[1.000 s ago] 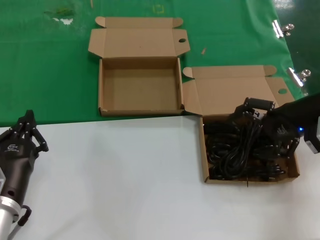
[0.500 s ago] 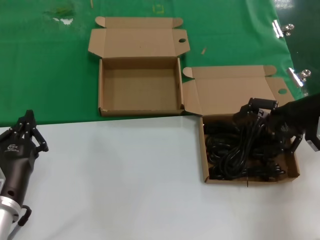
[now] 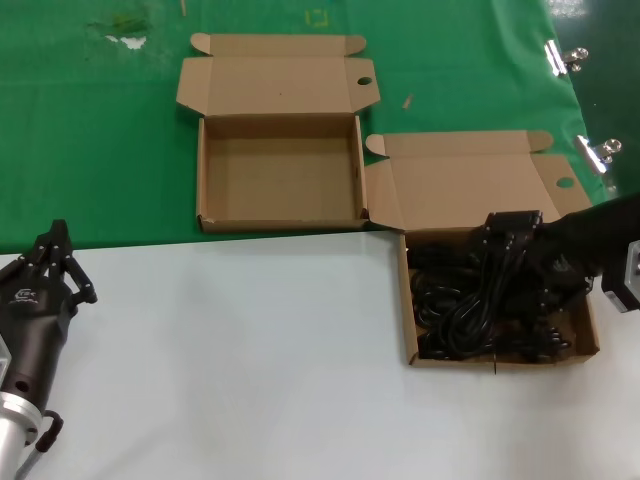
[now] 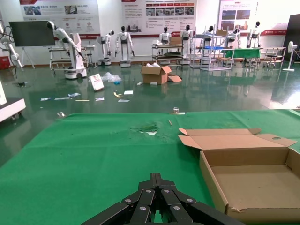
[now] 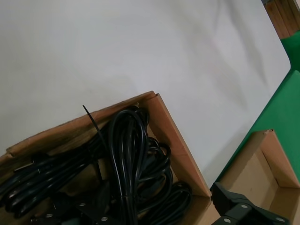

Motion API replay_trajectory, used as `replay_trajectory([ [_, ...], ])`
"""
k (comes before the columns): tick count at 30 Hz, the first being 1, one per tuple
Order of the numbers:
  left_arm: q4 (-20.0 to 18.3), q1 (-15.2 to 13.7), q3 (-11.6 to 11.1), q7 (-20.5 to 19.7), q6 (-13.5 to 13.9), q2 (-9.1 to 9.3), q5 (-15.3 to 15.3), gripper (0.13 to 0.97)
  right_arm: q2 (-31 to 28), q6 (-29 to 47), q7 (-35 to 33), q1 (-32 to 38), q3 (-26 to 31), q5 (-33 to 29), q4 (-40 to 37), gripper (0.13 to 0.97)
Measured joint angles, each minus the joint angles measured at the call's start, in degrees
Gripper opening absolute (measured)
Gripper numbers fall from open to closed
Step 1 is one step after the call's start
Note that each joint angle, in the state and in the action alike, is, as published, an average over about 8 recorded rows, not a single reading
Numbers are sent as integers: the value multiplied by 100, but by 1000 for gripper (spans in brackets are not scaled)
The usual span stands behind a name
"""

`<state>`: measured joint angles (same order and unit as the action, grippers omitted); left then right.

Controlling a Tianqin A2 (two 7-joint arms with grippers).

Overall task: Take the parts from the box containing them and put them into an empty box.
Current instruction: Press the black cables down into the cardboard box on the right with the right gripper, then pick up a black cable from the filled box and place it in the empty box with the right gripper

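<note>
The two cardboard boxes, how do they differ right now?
The far box has a bare floor; the near box is filled with black coiled cables. The far box sits wholly on the green mat; the near box lies mostly on the white table. The right gripper is over the near box only. Both are open, with the same lids.

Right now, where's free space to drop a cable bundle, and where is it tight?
Free: the floor of the empty box on the green cloth, and the white tabletop between the left gripper and the full box. Tight: the full box, packed with cables, with the right gripper at its lid end.
</note>
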<state>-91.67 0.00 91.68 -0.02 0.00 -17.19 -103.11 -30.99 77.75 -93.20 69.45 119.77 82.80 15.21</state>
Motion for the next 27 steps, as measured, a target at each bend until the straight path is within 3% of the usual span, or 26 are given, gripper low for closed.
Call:
replay_trajectory([
  [8,0,0,0,0,0,0,0,140,14,18,-40,-110,-23,-26,-5,647],
  [12,0,0,0,0,0,0,0,140,41,9,-113,-108,-24,-54,-105,647],
  [20,0,0,0,0,0,0,0,140,137,-120,-413,77,0,-167,-618,430],
  [27,0,0,0,0,0,0,0,140,176,-237,-603,171,-1,-250,-950,306],
])
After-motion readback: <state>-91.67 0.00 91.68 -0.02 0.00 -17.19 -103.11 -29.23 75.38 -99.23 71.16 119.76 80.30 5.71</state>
